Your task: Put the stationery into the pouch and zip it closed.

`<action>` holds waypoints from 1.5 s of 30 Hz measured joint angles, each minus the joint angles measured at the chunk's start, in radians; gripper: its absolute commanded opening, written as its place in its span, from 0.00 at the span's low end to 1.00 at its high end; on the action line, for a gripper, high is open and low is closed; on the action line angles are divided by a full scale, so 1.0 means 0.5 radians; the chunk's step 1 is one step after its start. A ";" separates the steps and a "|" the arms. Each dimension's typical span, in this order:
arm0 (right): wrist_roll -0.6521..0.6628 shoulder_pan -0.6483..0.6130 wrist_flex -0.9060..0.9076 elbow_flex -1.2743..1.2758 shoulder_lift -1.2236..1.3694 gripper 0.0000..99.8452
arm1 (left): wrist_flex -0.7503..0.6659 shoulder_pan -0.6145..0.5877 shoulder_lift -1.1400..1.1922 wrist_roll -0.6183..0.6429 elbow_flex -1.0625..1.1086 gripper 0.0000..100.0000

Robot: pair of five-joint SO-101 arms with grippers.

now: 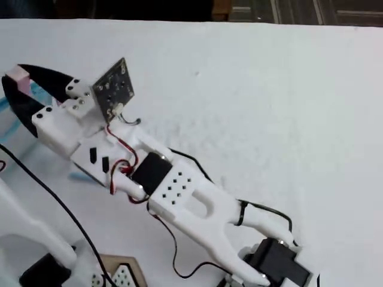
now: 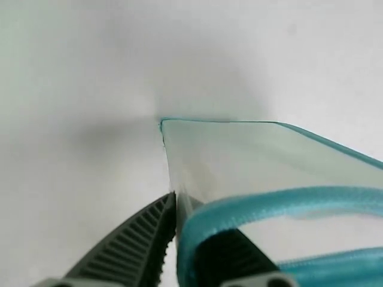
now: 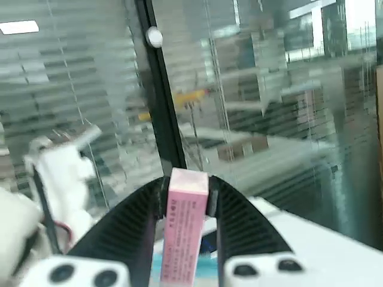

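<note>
White counter (image 1: 269, 89) on my feed. A clear, teal-trimmed pouch (image 1: 15, 128) sits at its left edge in the high view, with one corner (image 2: 163, 124) touching the surface.

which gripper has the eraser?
The right gripper: it is shut on the pink eraser. The left gripper instead pinches the edge of the clear pouch with teal trim.

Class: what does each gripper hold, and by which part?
The right gripper pinches a pink eraser by its two opposite sides. The left gripper clamps the clear pouch by its side wall, beside the teal zip edge.
</note>
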 measured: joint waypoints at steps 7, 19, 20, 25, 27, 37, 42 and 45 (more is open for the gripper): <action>-0.006 0.000 -0.123 -0.037 0.310 0.02 | 0.000 0.021 0.000 0.000 0.000 0.02; -0.006 0.043 -0.282 -0.261 0.601 0.02 | 0.000 0.021 0.000 0.000 0.000 0.02; -0.006 0.049 -0.267 -0.292 0.605 0.02 | 0.000 0.021 0.000 0.000 0.000 0.02; -0.006 0.046 -0.028 -0.307 0.647 0.02 | 0.000 0.021 0.000 0.000 0.000 0.02; -0.006 0.025 0.025 -0.307 0.654 0.02 | 0.000 0.021 0.000 0.000 0.000 0.02; -0.003 -0.034 0.509 -0.485 0.647 0.25 | 0.000 0.021 0.000 0.000 0.000 0.02; 0.000 -0.123 0.779 -0.555 0.608 0.42 | 0.000 0.021 0.003 0.000 0.000 0.02; 0.000 -0.150 0.918 -0.552 0.534 0.40 | 0.000 0.028 0.000 0.000 0.000 0.02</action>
